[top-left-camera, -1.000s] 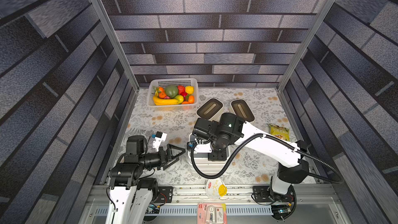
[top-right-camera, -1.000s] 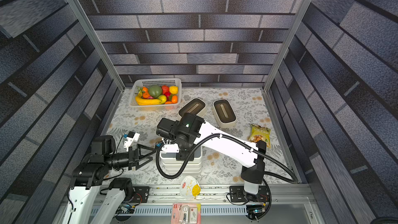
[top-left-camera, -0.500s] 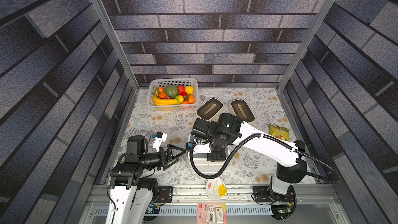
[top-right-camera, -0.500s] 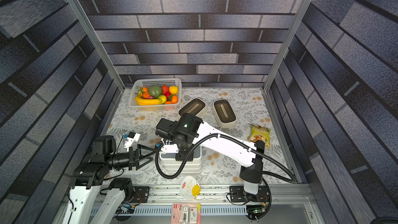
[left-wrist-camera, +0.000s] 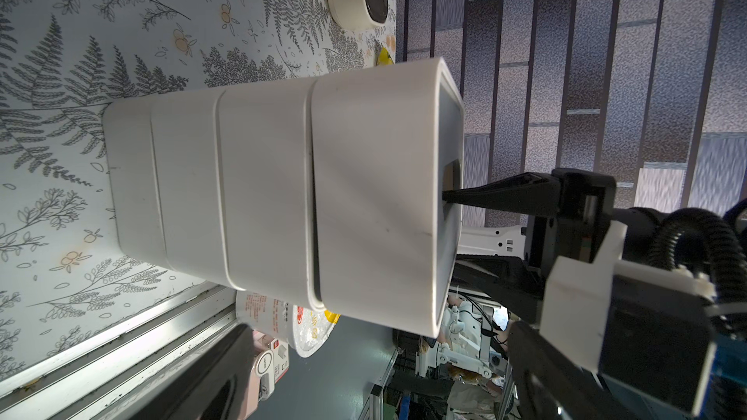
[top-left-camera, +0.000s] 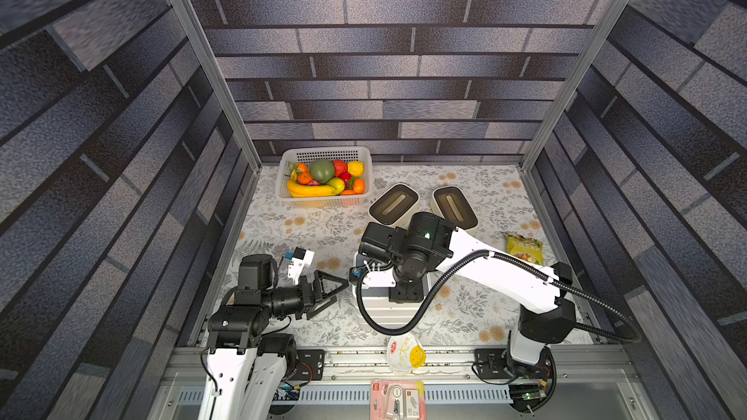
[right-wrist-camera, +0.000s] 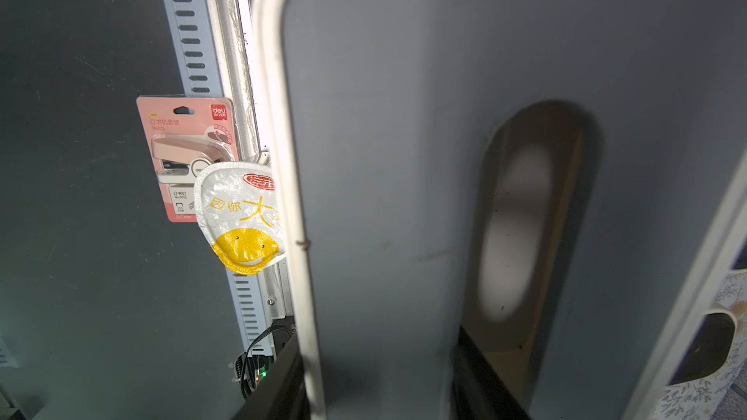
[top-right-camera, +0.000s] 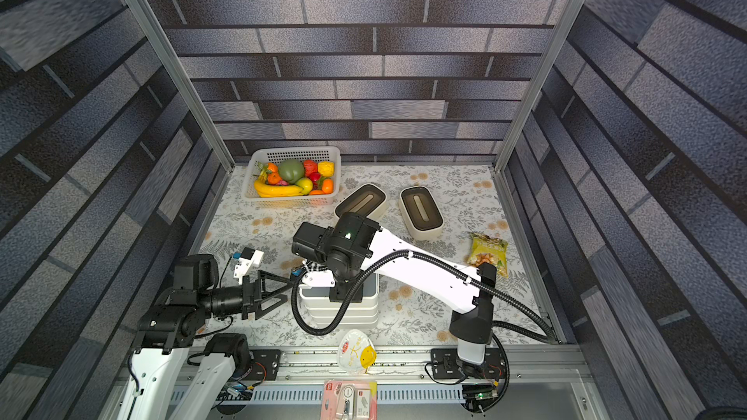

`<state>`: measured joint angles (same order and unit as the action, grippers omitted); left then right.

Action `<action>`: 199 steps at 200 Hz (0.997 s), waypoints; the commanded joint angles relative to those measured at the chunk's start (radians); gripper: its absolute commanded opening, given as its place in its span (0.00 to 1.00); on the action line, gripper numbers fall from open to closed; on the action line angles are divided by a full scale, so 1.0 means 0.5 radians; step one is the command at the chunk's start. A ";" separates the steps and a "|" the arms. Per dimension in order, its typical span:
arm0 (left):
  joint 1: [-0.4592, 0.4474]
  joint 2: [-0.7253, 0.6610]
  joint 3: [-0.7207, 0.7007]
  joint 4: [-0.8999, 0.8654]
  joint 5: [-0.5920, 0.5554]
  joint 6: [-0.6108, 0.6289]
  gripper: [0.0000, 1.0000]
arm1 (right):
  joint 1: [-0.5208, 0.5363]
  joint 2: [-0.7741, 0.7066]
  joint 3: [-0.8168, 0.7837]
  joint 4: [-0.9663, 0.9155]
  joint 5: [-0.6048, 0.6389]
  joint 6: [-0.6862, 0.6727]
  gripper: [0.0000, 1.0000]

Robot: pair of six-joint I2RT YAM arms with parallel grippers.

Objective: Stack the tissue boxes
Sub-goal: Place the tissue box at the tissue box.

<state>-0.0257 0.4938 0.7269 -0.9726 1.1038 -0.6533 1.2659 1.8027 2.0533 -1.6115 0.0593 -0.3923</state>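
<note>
Fruit basket [top-left-camera: 323, 153] back-left, snack bag [top-left-camera: 523, 246] rt side.

The pink stapler pack [right-wrist-camera: 184, 143] carries the red brand mark "deli" and the Chinese words 订书机套装. The white and yellow cup lid [right-wrist-camera: 240, 216] shows 因你大.

Lab test booth: aluminium frame posts [top-left-camera: 203, 54], printed brick-pattern wall panels [top-left-camera: 384, 86] — floral-cloth table [top-left-camera: 283, 228].
</note>
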 commanded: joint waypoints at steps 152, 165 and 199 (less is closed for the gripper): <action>-0.016 0.015 -0.026 0.019 0.037 0.084 1.00 | 0.023 0.018 -0.017 -0.115 -0.051 0.002 0.45; -0.016 0.016 -0.024 0.018 0.035 0.084 1.00 | 0.022 0.015 -0.026 -0.116 -0.051 0.002 0.45; -0.016 0.016 -0.024 0.018 0.035 0.084 1.00 | 0.024 0.010 -0.039 -0.121 -0.060 -0.004 0.46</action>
<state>-0.0265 0.4938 0.7261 -0.9726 1.1038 -0.6350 1.2659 1.8046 2.0445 -1.6112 0.0555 -0.3931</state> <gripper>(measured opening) 0.997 0.498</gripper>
